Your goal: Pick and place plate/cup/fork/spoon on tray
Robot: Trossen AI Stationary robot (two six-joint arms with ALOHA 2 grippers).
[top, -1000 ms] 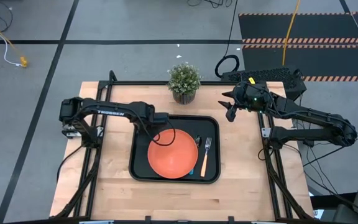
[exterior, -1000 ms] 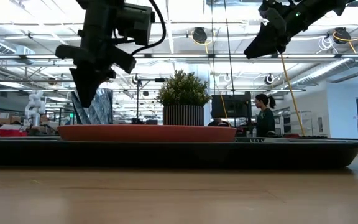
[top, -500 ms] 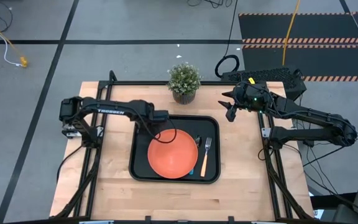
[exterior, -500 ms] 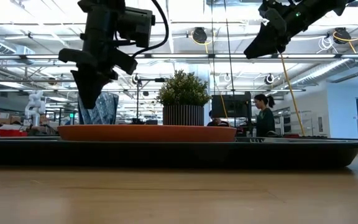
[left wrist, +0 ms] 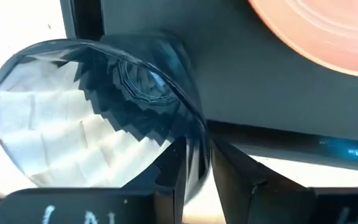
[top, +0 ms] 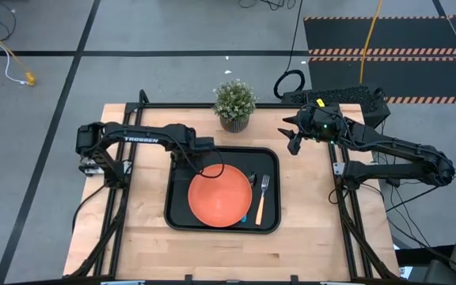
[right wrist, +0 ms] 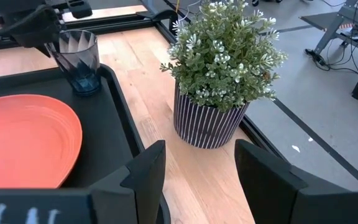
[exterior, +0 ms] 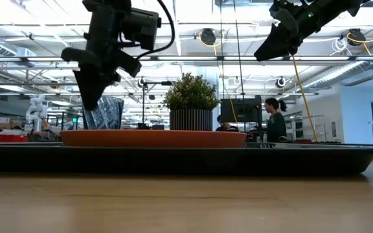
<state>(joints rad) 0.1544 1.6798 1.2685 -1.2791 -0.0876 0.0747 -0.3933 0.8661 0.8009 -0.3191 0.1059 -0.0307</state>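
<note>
The black tray holds the orange plate, the blue-handled spoon and the orange-handled fork. The clear blue cup stands upright on its base in the tray's far left corner. My left gripper points down over the cup, open, with one finger inside the cup's rim and one outside. In the high view this gripper hides the cup. My right gripper waits open above the table's far right, holding nothing. My left gripper comes from above with its fingers on either side of the cup's wall at the rim. I cannot tell whether either finger touches the wall. The cup stands on the tray by itself.
A potted green plant stands at the table's far edge, just beyond the tray. Bare wooden table lies left, right and in front of the tray. A person stands in the room far behind the table.
In the low view the cup was tilted under my left gripper a second ago. It now stands upright on the tray in the far left corner. The gripper has stayed over it, still pointing down.
</note>
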